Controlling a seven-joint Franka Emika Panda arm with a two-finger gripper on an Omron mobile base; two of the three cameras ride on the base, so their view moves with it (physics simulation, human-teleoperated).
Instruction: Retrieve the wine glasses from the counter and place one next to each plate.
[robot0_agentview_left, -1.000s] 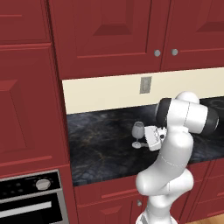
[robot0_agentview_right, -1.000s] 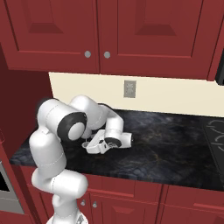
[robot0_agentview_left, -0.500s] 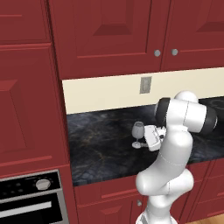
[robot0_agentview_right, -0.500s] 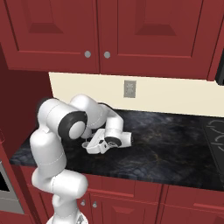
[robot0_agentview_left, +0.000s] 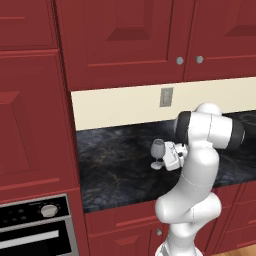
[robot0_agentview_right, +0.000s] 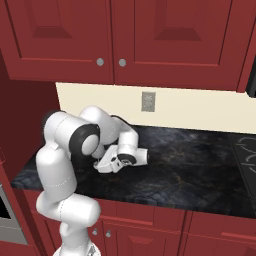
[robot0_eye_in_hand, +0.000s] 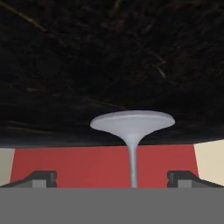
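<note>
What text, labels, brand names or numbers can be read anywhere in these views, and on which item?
None: no readable text in any view.
Oven: its knob and panel carry no legible marks.
Wall outlet: blank plate.
Wine glass and counter: no label or print.

The counter (robot0_agentview_left: 115, 165) is a long black slab with faint gold veins, set on dark red cabinet fronts below a cream backsplash. One wine glass (robot0_agentview_left: 158, 153) stands upright on it, its round foot flat on the dark surface, directly ahead of the gripper (robot0_agentview_left: 165, 156). In the hand view the glass's thin stem (robot0_eye_in_hand: 132, 164) rises between the two fingertips (robot0_eye_in_hand: 41, 178), nearer the right one, touching neither, with its foot (robot0_eye_in_hand: 132, 122) just beyond them against the counter top (robot0_eye_in_hand: 109, 65).
</note>
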